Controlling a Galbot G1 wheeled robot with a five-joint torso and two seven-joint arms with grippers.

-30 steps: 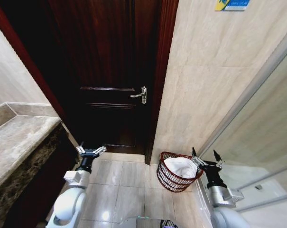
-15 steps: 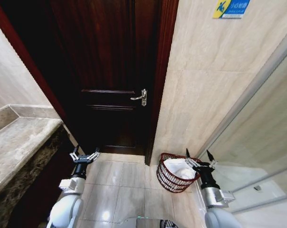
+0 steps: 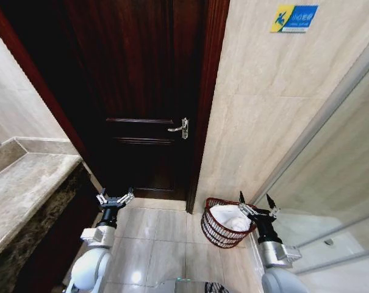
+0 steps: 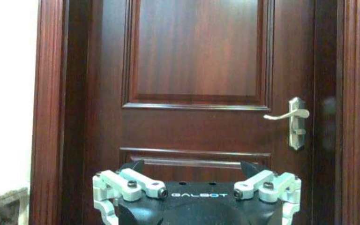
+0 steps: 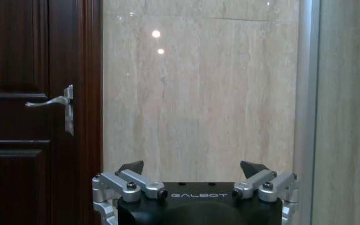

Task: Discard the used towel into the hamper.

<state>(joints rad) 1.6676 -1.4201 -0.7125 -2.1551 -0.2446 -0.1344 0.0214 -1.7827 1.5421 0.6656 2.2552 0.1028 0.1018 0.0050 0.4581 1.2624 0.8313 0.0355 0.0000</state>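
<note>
The hamper (image 3: 216, 229), a round dark reddish-brown wire basket, stands on the tiled floor against the beige wall, right of the door. A white towel (image 3: 232, 218) lies bunched inside it. My right gripper (image 3: 256, 205) is open and held up just right of the hamper's rim, empty. In the right wrist view its open fingers (image 5: 130, 168) point at the beige wall. My left gripper (image 3: 114, 198) is open and empty, raised near the door's bottom left. In the left wrist view its fingers (image 4: 133, 166) face the door.
A dark wooden door (image 3: 141, 91) with a silver lever handle (image 3: 180, 128) is shut ahead. A stone counter (image 3: 25, 183) runs along the left. A glass partition (image 3: 336, 201) stands at the right. Pale floor tiles (image 3: 160, 238) lie between the arms.
The whole head view has shifted slightly, so the camera moved. Both arms have lowered a little from a second ago and stay open. The towel rests in the hamper throughout.
</note>
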